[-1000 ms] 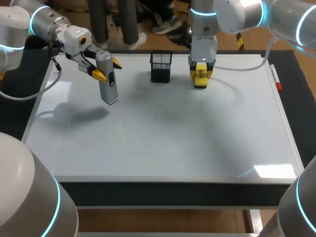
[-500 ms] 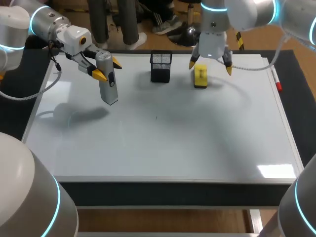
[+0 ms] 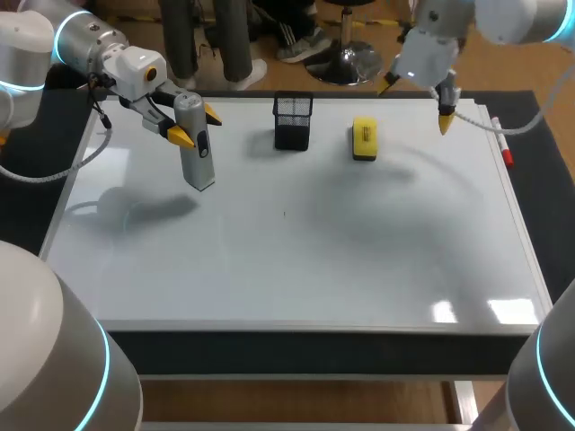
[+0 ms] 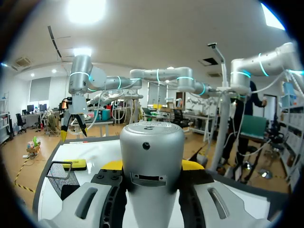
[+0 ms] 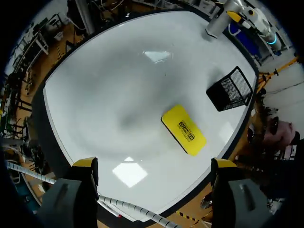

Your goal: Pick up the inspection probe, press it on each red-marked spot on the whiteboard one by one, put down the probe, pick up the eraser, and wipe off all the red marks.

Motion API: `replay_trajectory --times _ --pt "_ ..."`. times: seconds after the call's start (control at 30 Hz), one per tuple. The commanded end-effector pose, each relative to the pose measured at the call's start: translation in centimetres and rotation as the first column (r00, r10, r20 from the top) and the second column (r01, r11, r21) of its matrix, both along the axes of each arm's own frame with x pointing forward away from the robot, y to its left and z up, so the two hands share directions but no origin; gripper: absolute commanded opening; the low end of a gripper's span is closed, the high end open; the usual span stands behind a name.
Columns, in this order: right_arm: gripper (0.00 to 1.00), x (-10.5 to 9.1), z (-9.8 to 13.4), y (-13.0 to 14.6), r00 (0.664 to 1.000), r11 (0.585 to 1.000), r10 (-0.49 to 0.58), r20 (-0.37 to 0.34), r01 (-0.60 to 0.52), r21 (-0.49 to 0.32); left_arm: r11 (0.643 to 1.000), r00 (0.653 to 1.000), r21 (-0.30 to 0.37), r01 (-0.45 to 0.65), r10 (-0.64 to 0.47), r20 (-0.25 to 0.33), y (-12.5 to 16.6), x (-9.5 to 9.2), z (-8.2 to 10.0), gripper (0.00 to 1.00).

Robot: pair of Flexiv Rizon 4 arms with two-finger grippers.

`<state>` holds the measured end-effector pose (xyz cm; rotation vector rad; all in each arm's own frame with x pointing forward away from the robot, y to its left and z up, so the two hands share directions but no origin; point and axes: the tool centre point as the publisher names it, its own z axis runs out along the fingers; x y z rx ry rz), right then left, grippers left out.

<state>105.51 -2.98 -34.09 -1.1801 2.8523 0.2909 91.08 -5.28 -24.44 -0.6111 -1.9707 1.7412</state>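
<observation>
My left gripper [image 3: 196, 126] is shut on the grey cylindrical inspection probe [image 3: 196, 154], held upright above the whiteboard's [image 3: 296, 260] far left part. In the left wrist view the probe [image 4: 151, 156] stands between the yellow tips. The yellow eraser [image 3: 364, 139] lies flat on the board near the far edge. My right gripper [image 3: 415, 101] hangs open above and to the right of the eraser, holding nothing. Its own view looks down on the eraser [image 5: 184, 129], ahead of the wide-spread fingers of the right gripper [image 5: 154, 166]. I see no red marks on the board.
A black mesh basket [image 3: 293, 121] stands left of the eraser near the far edge; it also shows in the right wrist view [image 5: 230, 89]. A red-capped marker [image 3: 505, 148] lies along the board's right edge.
My right gripper opened and let go of the eraser, then rose and drew away to the right and back. The eraser stays on the board. The left arm and probe have not moved.
</observation>
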Motion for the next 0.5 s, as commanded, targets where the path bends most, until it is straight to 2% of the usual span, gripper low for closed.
replay_trajectory --times 0.03,0.33,0.5 --pt "1.00 -1.6 2.2 -2.1 0.981 0.975 -0.185 0.055 0.177 0.133 1.000 1.000 0.001 0.003 -0.003 -0.001 0.0 0.1 0.1 0.00" --pt "1.00 -2.9 5.8 -3.0 0.949 0.924 -0.306 0.078 0.276 0.265 1.000 1.000 0.001 0.003 -0.003 -0.001 0.0 0.1 0.1 0.00" --pt "1.00 -3.1 7.1 -4.0 0.921 0.884 -0.376 0.096 0.326 0.335 1.000 1.000 0.001 0.003 -0.003 -0.001 0.0 0.1 0.1 0.00"
